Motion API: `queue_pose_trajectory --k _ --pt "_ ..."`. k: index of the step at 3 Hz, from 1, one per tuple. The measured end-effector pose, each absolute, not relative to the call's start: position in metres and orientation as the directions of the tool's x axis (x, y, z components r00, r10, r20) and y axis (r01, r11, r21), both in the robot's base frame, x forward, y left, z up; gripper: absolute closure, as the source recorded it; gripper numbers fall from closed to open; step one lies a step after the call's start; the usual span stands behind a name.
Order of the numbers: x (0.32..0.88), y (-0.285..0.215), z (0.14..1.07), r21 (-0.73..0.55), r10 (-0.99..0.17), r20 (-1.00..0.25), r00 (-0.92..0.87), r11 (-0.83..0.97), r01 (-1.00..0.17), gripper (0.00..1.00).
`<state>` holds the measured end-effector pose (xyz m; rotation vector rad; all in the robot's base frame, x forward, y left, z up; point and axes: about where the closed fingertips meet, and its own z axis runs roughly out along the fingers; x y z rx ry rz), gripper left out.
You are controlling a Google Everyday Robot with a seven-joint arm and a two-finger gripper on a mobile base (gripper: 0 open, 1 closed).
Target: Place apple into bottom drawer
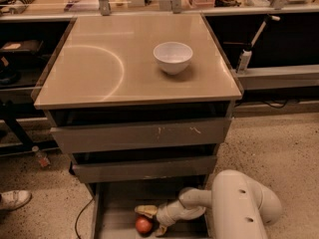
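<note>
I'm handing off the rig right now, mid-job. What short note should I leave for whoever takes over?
Gripper: reached down into the open bottom drawer, right at the apple; open, apple released.
Apple: inside the bottom drawer, low over its floor, beside the gripper.
Done: drawer is open, apple brought into it.
Left: lift the arm out.
White bowl sits on the cabinet top, not part of the job.

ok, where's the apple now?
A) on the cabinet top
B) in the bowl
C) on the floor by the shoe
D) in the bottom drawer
D: the apple sits on the floor of the open bottom drawer, with the gripper right at it inside the drawer.
</note>
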<state>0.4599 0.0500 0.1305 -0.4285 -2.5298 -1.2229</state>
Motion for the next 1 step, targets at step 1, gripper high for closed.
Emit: queue_pose_trajectory --k 1 --pt "0.4599 0.05 0.1305 0.704 0.136 0.389 -0.911 0.594 0.389 0.0"
